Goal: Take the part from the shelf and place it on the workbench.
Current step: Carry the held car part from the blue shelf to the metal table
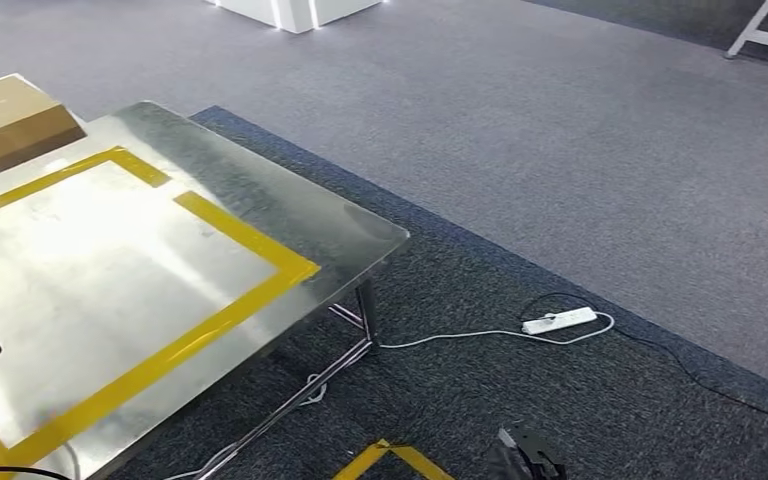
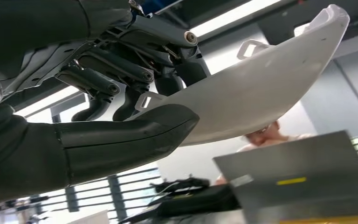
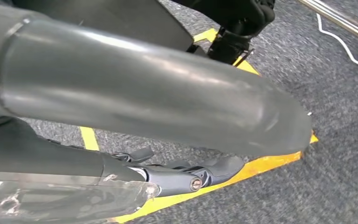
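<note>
**Part in hand, bench ahead**

At the head view's nine o'clock lay the workbench (image 1: 150,270), its yellow-taped rectangle seemingly marking the drop spot. The left hand (image 2: 121,112) pinched the white part (image 2: 261,88) between thumb and fingers, carried aloft. The right hand (image 3: 182,175) hung over the floor, fingers apparently straight, holding nothing.

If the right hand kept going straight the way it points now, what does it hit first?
Probably the floor. In its wrist view the right hand hangs with its fingers aimed at grey carpet and a yellow tape line, with nothing between. Depth is unclear.
</note>
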